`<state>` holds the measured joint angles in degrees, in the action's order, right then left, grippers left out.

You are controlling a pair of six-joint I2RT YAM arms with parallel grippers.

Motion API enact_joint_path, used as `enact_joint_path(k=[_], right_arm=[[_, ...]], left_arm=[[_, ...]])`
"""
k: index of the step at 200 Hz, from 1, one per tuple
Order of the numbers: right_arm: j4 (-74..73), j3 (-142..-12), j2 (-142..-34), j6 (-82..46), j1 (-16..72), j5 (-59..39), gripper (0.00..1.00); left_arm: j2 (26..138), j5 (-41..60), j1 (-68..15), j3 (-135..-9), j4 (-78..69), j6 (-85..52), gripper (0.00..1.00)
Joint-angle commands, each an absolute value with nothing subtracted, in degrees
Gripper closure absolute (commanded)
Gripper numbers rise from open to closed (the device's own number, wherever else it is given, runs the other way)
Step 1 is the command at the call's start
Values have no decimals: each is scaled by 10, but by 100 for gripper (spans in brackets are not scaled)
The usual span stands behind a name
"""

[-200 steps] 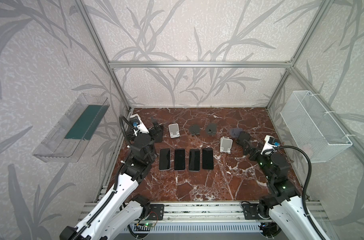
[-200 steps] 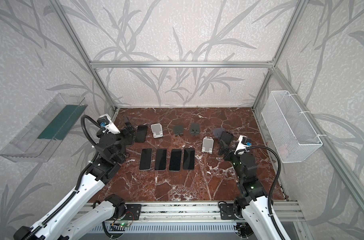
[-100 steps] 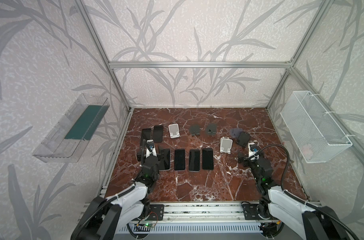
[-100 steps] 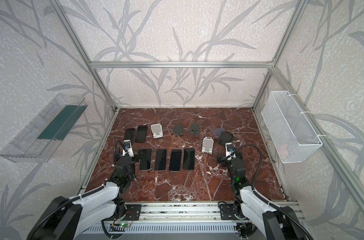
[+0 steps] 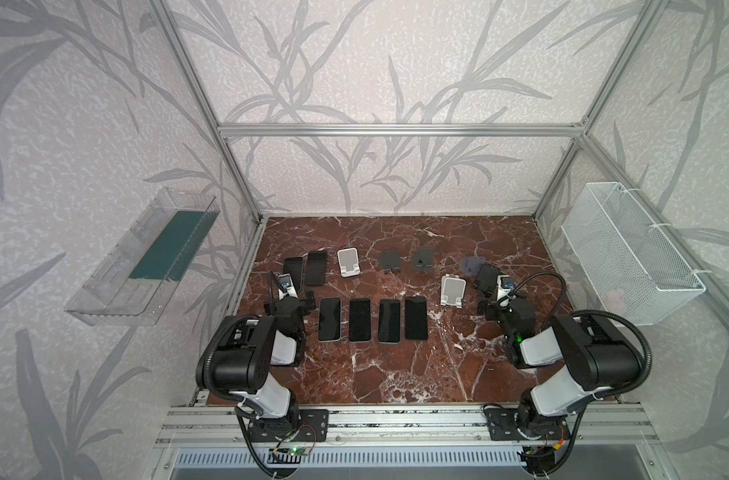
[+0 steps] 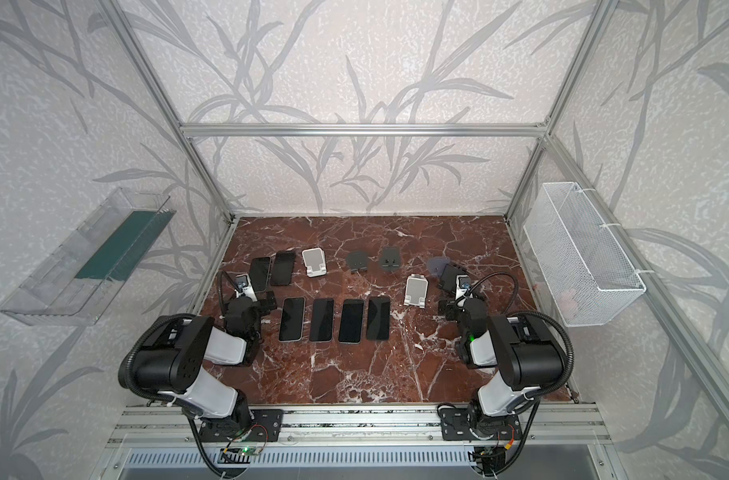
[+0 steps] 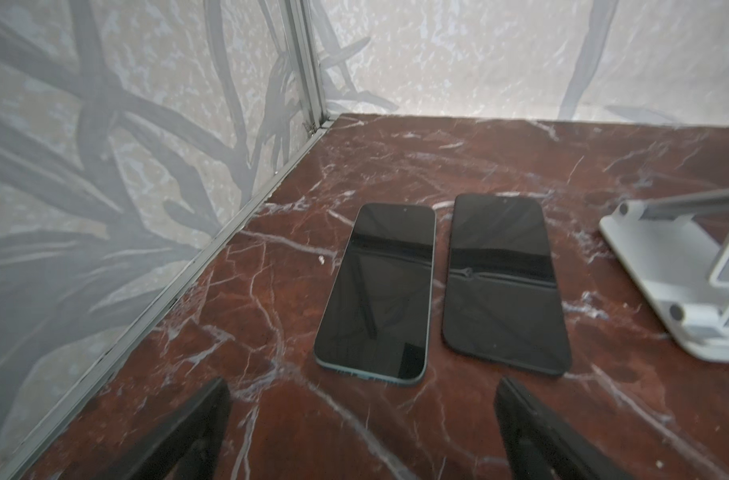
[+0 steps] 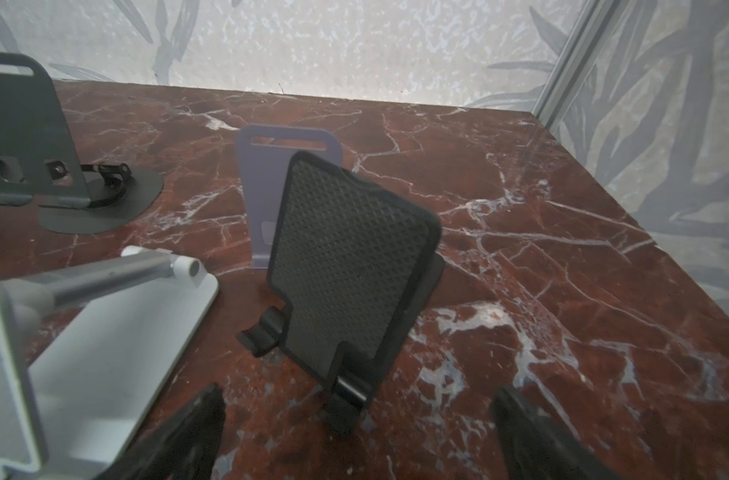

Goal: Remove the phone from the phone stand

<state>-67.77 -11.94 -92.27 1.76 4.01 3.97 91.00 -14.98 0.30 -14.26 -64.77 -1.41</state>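
Left hand point(image 7: 360, 409): jaws spread wide, gripping nothing, low over the red-brown marble surface point(image 7: 271, 415), just short of two phones.
Right hand point(image 8: 356, 401): jaws spread wide, gripping nothing, close in front of the black mesh-textured phone stand point(image 8: 350, 257); foot of that stand seen between the two fingers, clear of both.
Phones by left hand: teal-edged dark-screened phone point(image 7: 379, 291) and all-black phone point(image 7: 504, 278), flat on the surface, side by side with a narrow gap, near the rear left corner.
Middle row: four dark-screened phones point(image 5: 359, 320), flat on the surface, side by side, between the two arms.
Black stand: upright, leaning back, textured face fully showing; lilac plastic stand point(image 8: 263, 187) just behind it.
Other stands: white metal folding stand point(image 8: 117, 324) beside the right hand; dark grey round-based stand point(image 8: 63, 199) farther back.
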Motion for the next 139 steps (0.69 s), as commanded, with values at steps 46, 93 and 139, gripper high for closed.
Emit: enact_joint_path(k=[46, 93, 139], right_arm=[[-587, -200, -908, 19, 51, 60, 1], [-586, -202, -909, 23, 54, 61, 1], [-573, -209, -909, 35, 58, 44, 1]], left_arm=[[889, -63, 22, -208, -542, -33, 1], [897, -47, 22, -214, -544, -20, 1], [898, -49, 22, -214, -545, -19, 1]])
